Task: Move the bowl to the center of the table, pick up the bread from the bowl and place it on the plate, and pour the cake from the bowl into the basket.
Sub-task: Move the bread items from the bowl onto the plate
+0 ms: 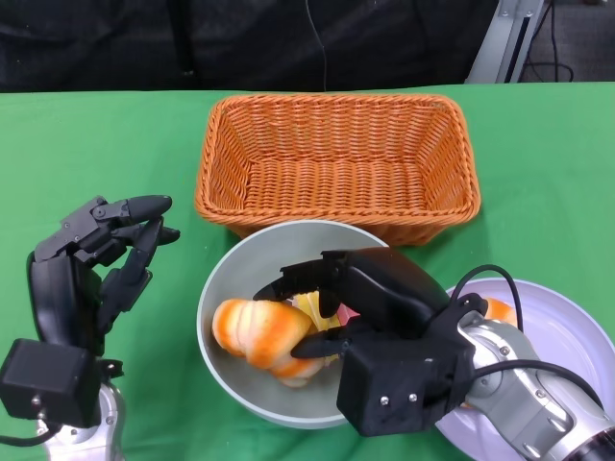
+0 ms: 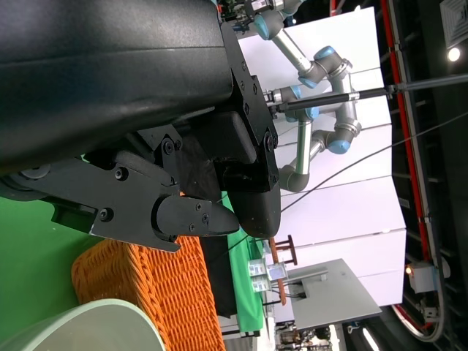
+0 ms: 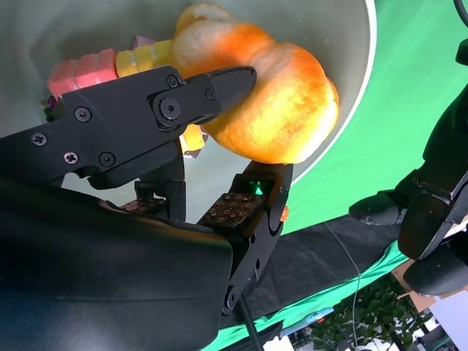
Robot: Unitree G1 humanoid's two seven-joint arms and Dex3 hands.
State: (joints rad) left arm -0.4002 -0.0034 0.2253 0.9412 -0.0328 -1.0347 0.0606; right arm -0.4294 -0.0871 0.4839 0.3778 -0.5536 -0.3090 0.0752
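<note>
Here the bread (image 1: 258,331) sat pinched between the right hand (image 1: 360,307) fingers (image 3: 219,84) inside the bowl (image 1: 231,274); the left hand (image 1: 101,254) hovered beside it, fingers loosely curled, holding nothing

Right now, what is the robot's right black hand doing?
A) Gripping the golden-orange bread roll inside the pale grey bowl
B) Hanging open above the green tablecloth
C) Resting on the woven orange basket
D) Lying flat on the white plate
A: the right hand has its fingers closed around the golden-orange bread roll inside the pale grey bowl.
</note>
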